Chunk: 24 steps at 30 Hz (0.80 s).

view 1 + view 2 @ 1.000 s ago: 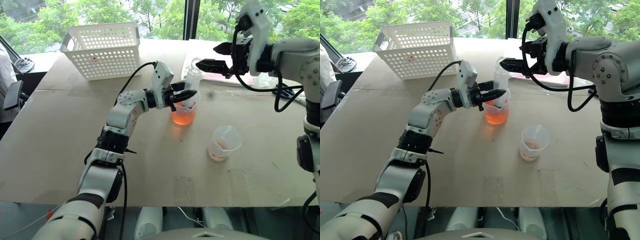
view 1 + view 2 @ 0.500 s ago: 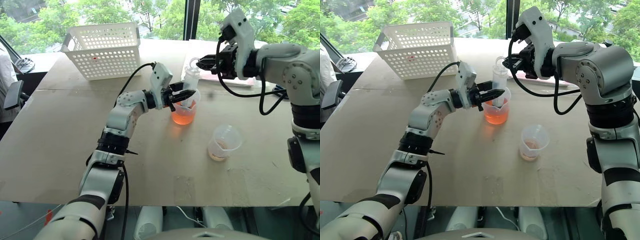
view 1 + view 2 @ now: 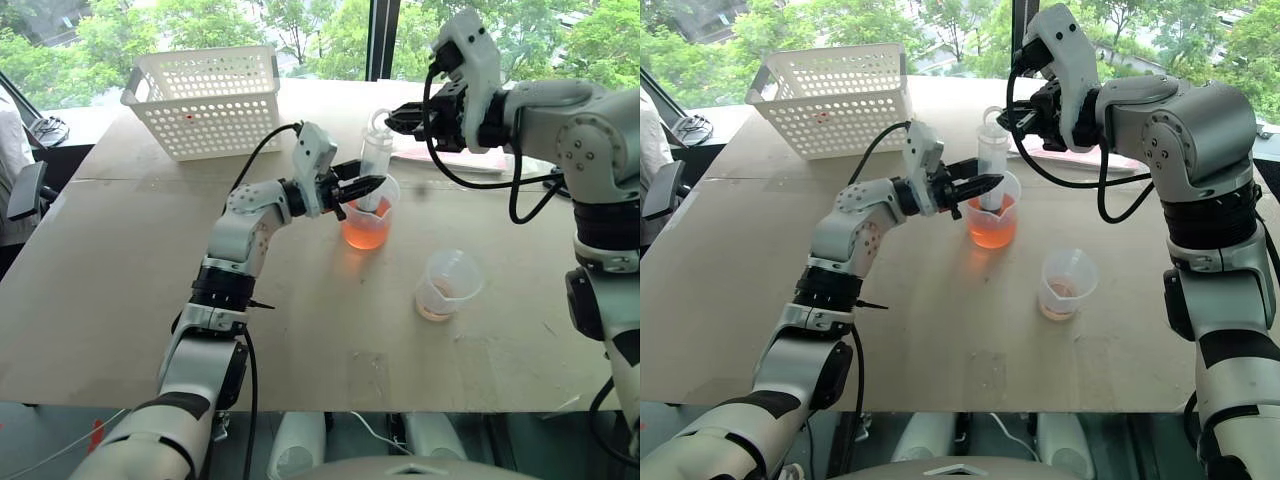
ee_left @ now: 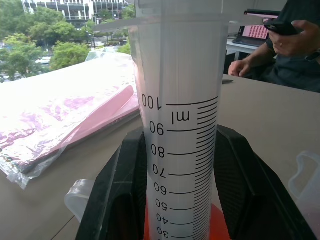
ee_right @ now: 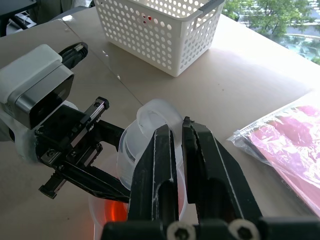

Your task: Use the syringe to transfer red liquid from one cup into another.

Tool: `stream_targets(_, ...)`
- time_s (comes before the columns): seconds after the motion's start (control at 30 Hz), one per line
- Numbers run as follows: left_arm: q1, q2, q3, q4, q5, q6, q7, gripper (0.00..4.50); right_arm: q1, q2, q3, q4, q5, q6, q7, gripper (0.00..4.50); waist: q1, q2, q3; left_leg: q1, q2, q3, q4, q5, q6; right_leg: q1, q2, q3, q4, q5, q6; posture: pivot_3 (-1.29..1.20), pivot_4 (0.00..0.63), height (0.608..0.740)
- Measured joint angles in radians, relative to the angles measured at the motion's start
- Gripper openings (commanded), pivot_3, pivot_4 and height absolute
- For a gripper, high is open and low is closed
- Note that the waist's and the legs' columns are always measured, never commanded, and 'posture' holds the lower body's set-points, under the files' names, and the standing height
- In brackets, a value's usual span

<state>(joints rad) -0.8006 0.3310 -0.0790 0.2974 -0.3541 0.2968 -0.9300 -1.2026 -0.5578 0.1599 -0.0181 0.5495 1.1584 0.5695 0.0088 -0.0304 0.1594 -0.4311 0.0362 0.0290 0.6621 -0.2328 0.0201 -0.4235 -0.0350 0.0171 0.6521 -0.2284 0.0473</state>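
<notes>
The syringe [image 3: 374, 160] stands upright with its tip down in the larger spouted cup [image 3: 367, 222], which holds red liquid [image 3: 366, 235]. My left gripper [image 3: 362, 190] is shut on the syringe barrel just above the cup's rim; the graduated barrel [image 4: 180, 125] shows between its black fingers [image 4: 117, 185]. My right gripper [image 3: 393, 115] comes in from the right and is shut at the ring on the plunger's top [image 5: 157, 116]. The smaller flared cup [image 3: 448, 285] stands to the front right, with a little red liquid at its bottom.
A white perforated basket [image 3: 205, 100] sits at the back left of the cardboard-covered table [image 3: 120, 280]. A clear bag with pink contents [image 5: 295, 135] lies behind the cups at the back right. A person [image 4: 295, 45] sits at a further table.
My right gripper has moved left to the top of the syringe and gone from open to shut there. The left gripper has kept the syringe still in the larger cup.
</notes>
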Motion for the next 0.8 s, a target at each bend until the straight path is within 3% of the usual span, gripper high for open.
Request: stream_targets(0.8,-0.005,-0.001,0.013,-0.002,0.002,0.002,-0.001,1.27,-0.036,0.0,0.0,0.041,-0.002,-0.028,0.012,0.09,-0.001,0.0,0.0,0.0,0.0,0.0,0.0,0.0,0.0,0.0,0.0,0.0,0.0,0.0,0.0,0.0,0.15,0.74)
